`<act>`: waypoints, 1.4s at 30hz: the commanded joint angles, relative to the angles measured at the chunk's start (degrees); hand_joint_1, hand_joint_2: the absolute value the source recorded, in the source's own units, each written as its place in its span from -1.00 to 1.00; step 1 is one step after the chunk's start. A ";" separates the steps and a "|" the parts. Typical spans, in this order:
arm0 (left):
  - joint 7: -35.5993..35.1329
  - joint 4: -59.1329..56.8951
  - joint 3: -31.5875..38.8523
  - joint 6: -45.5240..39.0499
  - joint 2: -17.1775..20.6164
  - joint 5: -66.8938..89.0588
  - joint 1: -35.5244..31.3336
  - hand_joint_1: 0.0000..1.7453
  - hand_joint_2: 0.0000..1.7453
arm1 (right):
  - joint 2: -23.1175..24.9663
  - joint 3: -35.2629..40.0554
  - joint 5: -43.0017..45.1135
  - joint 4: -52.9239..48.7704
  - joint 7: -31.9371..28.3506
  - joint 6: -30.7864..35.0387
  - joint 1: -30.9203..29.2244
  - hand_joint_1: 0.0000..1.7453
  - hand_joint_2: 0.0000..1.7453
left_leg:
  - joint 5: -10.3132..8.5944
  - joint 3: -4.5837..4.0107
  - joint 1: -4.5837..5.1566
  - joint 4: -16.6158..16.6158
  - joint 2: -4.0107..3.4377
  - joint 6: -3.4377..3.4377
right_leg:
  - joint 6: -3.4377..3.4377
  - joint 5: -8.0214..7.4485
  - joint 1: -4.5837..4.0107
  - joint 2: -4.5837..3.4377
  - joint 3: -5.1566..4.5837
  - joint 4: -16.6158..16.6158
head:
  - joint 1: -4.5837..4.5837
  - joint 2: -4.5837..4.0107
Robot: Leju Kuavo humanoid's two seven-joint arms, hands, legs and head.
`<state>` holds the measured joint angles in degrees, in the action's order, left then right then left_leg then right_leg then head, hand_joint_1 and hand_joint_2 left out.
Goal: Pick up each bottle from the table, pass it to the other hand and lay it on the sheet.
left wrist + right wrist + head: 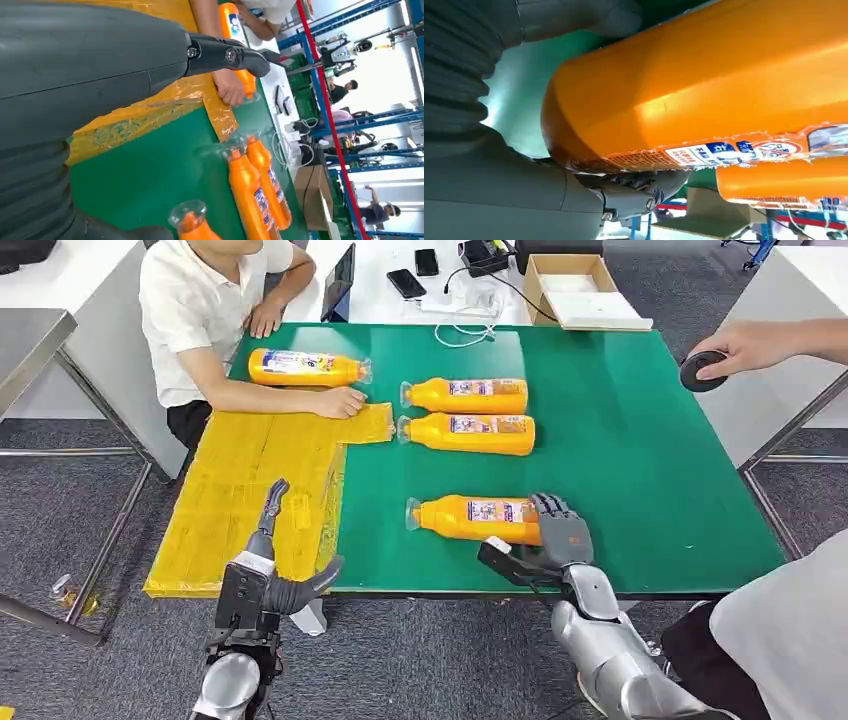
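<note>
Several orange bottles lie on the green table (pixel 640 440). The nearest bottle (pixel 470 519) (pixel 704 85) lies close to the front edge, cap to the left. My right hand (pixel 555 540) (pixel 499 175) wraps its base end, fingers over the top and thumb on the near side. Two more bottles (pixel 470 395) (pixel 470 433) (pixel 252 195) lie side by side further back. Another bottle (pixel 305 367) (pixel 232 25) lies at the far left. The yellow sheet (pixel 250 480) (pixel 150 110) covers the table's left part. My left hand (pixel 275 560) (pixel 100 75) hovers over its front edge, fingers spread, holding nothing.
A seated person presses a hand (pixel 340 402) on the sheet's far corner. At the right, another person's hand holds a black disc (pixel 702 371). Someone's body (pixel 790 630) stands close at the front right. A cardboard box (pixel 575 285), phones and cables lie behind the table.
</note>
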<state>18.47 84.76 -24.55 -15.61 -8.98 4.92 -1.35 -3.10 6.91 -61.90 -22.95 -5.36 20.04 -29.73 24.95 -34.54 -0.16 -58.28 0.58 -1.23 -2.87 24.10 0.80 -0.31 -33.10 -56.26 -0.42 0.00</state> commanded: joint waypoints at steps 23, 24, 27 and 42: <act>-3.98 -7.48 -0.70 6.93 1.73 -11.27 -2.83 -1.00 1.00 | 4.31 -10.80 14.82 2.07 -18.54 2.25 3.00 1.00 1.00 | 0.00 0.42 -0.05 0.16 -0.07 0.10 | 0.18 0.01 -0.07 0.07 0.36 0.13 | 0.00 0.00; -4.66 -8.07 -0.51 7.50 1.84 -12.32 -2.70 -1.00 1.00 | 4.77 -10.84 15.33 1.74 -18.93 2.02 2.89 1.00 1.00 | 0.03 0.38 -0.02 0.10 -0.11 0.06 | 0.11 0.02 -0.03 -0.01 0.32 0.07 | -0.02 0.00; -5.02 -10.41 0.20 8.16 1.81 -14.81 -2.57 -1.00 1.00 | 6.50 -11.69 19.30 -0.48 -21.90 0.87 3.22 1.00 1.00 | 0.03 0.38 -0.01 0.12 -0.18 0.07 | 0.12 0.01 -0.02 -0.07 0.30 0.06 | -0.02 0.00; -5.67 -14.18 0.39 9.28 1.40 -19.27 -1.05 -1.00 1.00 | 7.63 -10.52 26.12 -4.53 -26.18 0.21 4.14 1.00 1.00 | 0.06 0.09 0.00 0.08 -0.14 0.07 | 0.12 0.04 -0.01 -0.07 0.09 0.03 | -0.02 0.00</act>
<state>12.00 76.61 -24.24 -7.02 -8.52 -12.85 -1.51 2.80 -2.75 -39.73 -25.38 -29.09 21.05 -25.39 24.97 -34.63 -0.15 -58.28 0.56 -1.23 -2.87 24.11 0.81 -0.32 -33.14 -56.27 -0.44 0.00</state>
